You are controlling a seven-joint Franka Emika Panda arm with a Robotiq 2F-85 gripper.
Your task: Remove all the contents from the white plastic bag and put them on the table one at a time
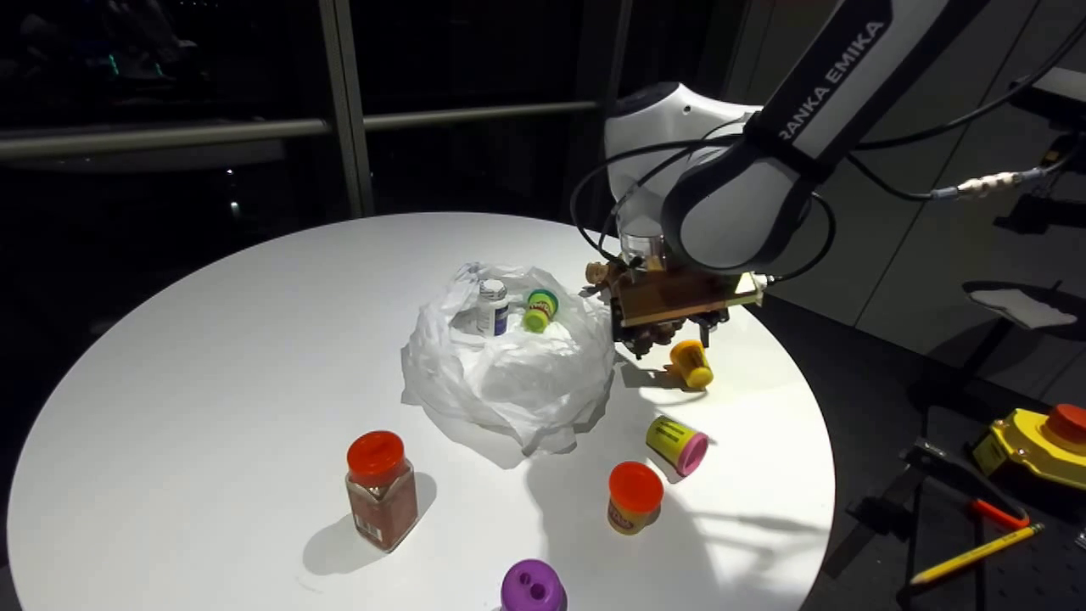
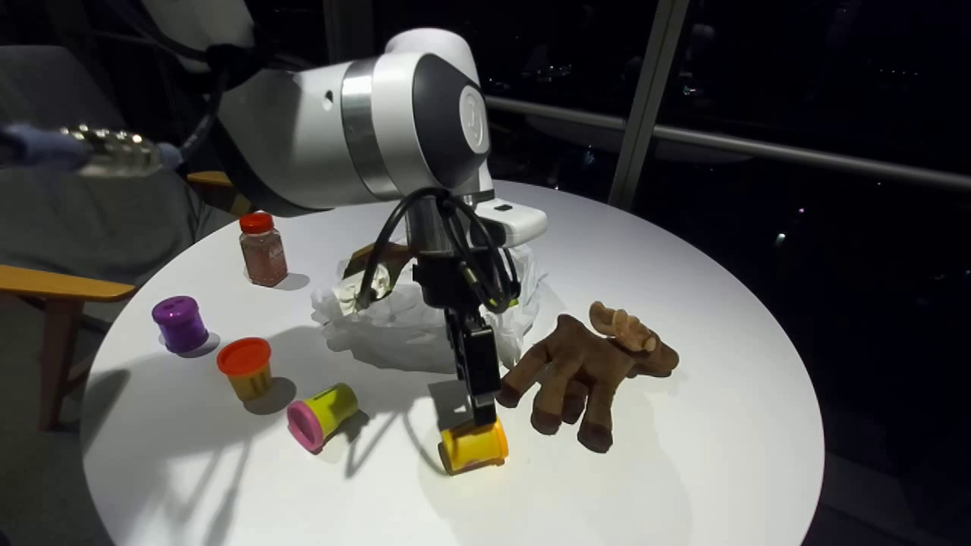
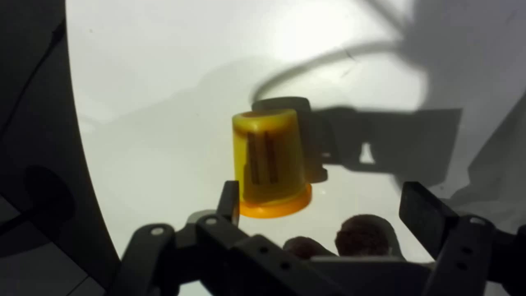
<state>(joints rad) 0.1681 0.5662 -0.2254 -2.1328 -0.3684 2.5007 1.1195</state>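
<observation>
Lab or office rm, can't say which!
Dark windows (image 1: 467, 59), wood-armed chair (image 2: 83, 227), robot arm (image 2: 303, 136), yellow box (image 1: 1027, 448) w/ red btn (image 1: 1067, 424).

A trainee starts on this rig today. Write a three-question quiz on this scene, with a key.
1. In an exterior view, which two containers show inside the white plastic bag?
2. True or false: the red-lidded jar lies on its side.
3. Choose one. The gripper is: A, shut; B, open; C, out of view.

Key
1. A white bottle and a green-lidded tub.
2. False; it stands upright on the table.
3. B; its jaws stand apart in the wrist view.
</observation>
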